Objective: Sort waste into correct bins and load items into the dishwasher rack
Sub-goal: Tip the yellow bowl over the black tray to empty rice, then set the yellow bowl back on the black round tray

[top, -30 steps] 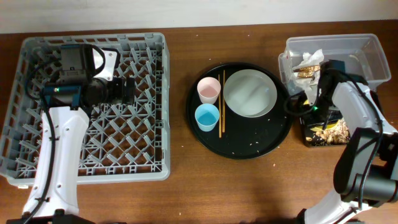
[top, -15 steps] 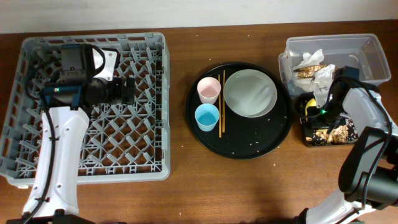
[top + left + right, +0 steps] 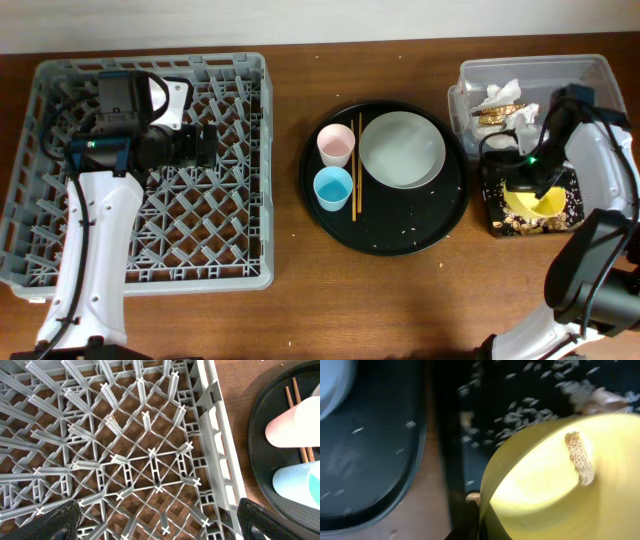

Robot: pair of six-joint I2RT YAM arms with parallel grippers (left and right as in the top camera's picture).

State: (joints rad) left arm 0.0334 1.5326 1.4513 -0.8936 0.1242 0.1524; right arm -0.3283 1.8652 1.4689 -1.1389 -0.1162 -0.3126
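Note:
My right gripper (image 3: 512, 172) is shut on the rim of the yellow bowl (image 3: 531, 203) and holds it tilted over the black rectangular tray (image 3: 497, 222). In the right wrist view the jaws (image 3: 482, 521) pinch the bowl's edge (image 3: 555, 485). One beige scrap (image 3: 580, 457) clings inside the bowl and crumbs lie in the tray (image 3: 530, 405). The clear tub (image 3: 590, 75) holds white napkins (image 3: 505, 95) and brown wrappers. My left gripper (image 3: 200, 148) is open and empty over the grey rack (image 3: 250, 170), whose pegs fill the left wrist view (image 3: 150, 450) between the fingers (image 3: 160, 525).
The round black tray (image 3: 385, 235) holds the white plate (image 3: 402, 150), pink cup (image 3: 335, 146), light-blue cup (image 3: 332, 187) and two chopsticks (image 3: 357, 180), with crumbs scattered on it. The cups (image 3: 295, 422) show at the right edge of the left wrist view.
My right arm has risen a little with the yellow bowl, which now shows broadly over the black rectangular tray. The left arm has not moved.

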